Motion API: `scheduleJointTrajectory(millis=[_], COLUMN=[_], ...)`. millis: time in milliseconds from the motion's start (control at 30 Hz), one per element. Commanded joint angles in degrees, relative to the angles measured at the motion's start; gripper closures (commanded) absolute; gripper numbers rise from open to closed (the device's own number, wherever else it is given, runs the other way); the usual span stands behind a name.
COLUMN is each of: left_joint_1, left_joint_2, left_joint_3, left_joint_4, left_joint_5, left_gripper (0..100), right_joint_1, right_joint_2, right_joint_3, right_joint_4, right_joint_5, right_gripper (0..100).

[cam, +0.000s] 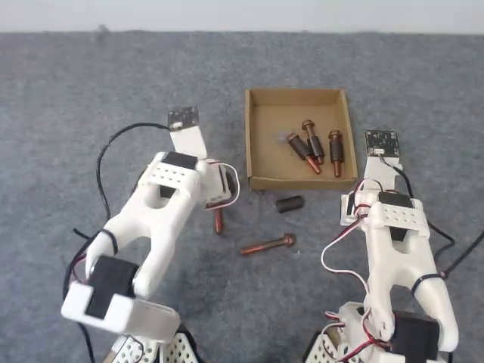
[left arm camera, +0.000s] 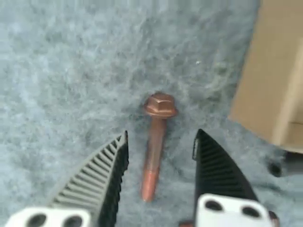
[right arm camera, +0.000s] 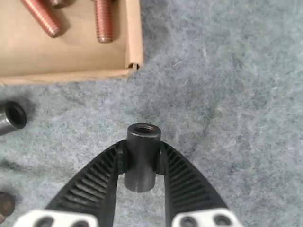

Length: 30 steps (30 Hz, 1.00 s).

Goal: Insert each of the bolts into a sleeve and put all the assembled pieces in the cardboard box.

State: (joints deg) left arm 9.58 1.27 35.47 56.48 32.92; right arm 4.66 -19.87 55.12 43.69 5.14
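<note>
Three assembled pieces (cam: 311, 149), two bare bolts (cam: 268, 244), two separate sleeves (cam: 289, 203) and one cardboard box (cam: 268, 128).

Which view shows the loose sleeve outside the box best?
The high view: the loose sleeve lies whole on the carpet beside the cardboard box. The right wrist view crops it at the edge; the left wrist view shows a dark part.

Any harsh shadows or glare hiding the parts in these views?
High view: soft, even light, no hard shadow inside the cardboard box. Left wrist view: the bolt casts only a faint shadow, no glare. Right wrist view: the gripped sleeve has a mild sheen; its bore is dark.
</note>
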Motion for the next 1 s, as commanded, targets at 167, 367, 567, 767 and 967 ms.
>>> scheduleJointTrajectory(millis=[167, 367, 567, 767, 967], left_joint_1=[-1.2, -1.1, -1.0, -1.0, -1.5], left_joint_2=[12.0, 16.6, 16.6, 16.5, 13.3], left_joint_3=[-11.0, -16.7, -16.6, -16.6, -15.7], left_joint_4=[3.2, 5.8, 5.8, 7.3, 9.2], left_joint_5=[0.5, 0.4, 0.4, -2.6, -9.7], left_gripper=[86, 95, 99, 99, 99], right_joint_1=[0.5, 0.5, 0.5, 0.5, 0.5], right_joint_2=[-2.9, -2.9, -2.9, -2.9, -2.9], right_joint_3=[-0.3, -0.3, -0.3, -0.3, -0.3], right_joint_4=[-0.4, -0.4, -0.4, -0.4, -0.7], right_joint_5=[-0.5, -0.5, -0.5, -0.5, -0.5], right_gripper=[99.2, 99.2, 99.2, 99.2, 99.2])
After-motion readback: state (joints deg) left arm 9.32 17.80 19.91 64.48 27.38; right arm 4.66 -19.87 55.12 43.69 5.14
